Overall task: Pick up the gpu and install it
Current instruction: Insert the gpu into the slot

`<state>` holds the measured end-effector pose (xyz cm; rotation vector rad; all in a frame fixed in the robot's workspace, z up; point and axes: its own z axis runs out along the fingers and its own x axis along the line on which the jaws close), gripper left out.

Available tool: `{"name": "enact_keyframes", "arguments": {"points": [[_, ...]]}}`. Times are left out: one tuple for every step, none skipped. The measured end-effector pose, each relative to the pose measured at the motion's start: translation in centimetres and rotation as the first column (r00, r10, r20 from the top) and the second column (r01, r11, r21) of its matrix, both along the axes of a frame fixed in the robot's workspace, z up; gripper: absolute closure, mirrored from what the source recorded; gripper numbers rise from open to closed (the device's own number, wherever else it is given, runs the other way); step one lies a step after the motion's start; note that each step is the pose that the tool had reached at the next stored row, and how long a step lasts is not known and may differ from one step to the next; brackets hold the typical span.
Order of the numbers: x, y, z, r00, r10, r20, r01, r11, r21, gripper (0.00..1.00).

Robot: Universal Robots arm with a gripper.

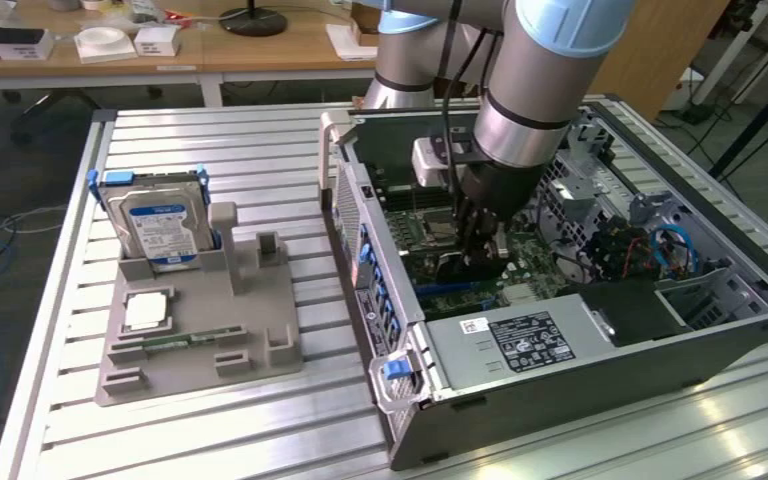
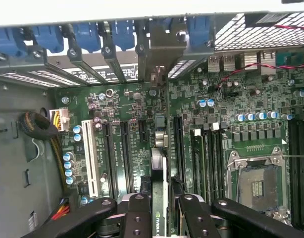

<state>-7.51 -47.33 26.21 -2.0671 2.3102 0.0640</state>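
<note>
Pincer point(image 2: 160, 202) half-closed, pinching the gpu point(image 2: 159, 166) edge-on, card's lower edge seemingly at a slot on the motherboard point(image 2: 127, 106)

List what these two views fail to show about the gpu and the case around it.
1. Whether the gpu is seated in the motherboard: in the wrist view the card's own edge-on body hides its connector. In the exterior view the claw and arm cover it.
2. Print on the black-and-white label: too small in the exterior view.
3. The claw's finger bases: cut off by the frame edge in the wrist view.
</note>
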Motion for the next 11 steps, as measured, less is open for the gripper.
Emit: {"name": "enact_keyframes", "arguments": {"points": [[0.0, 0.0, -0.1, 1.0, 0.0, 0.0003, 0.0, 1.0, 0.0001, 0.74], [0.0, 0.0, -0.16, 1.0, 0.0, 0.0003, 0.0, 1.0, -0.0001, 0.74], [0.0, 0.0, -0.15, 1.0, 0.0, 0.0003, 0.0, 1.0, -0.0002, 0.74], [0.0, 0.0, -0.16, 1.0, 0.0, 0.0003, 0.0, 1.0, -0.0002, 0.74], [0.0, 0.0, -0.16, 1.0, 0.0, 0.0003, 0.0, 1.0, -0.0002, 0.74], [0.0, 0.01, -0.16, 1.0, 0.0, 0.0003, 0.0, 1.0, -0.0002, 0.74], [0.0, 0.01, -0.16, 1.0, 0.001, 0.0003, -0.001, 1.0, -0.0001, 0.74], [0.0, 0.02, -0.11, 1.0, 0.002, 0.0004, -0.002, 1.0, 0.0, 0.74], [0.0, 0.02, -0.05, 1.0, 0.004, 0.0005, -0.004, 1.0, 0.0001, 0.74], [0.0, 0.04, -0.01, 1.0, 0.006, 0.0004, -0.006, 1.0, 0.0001, 0.74], [0.0, 0.09, 0.0, 0.9999, 0.011, 0.0004, -0.011, 0.9999, 0.0001, 0.74]]}}
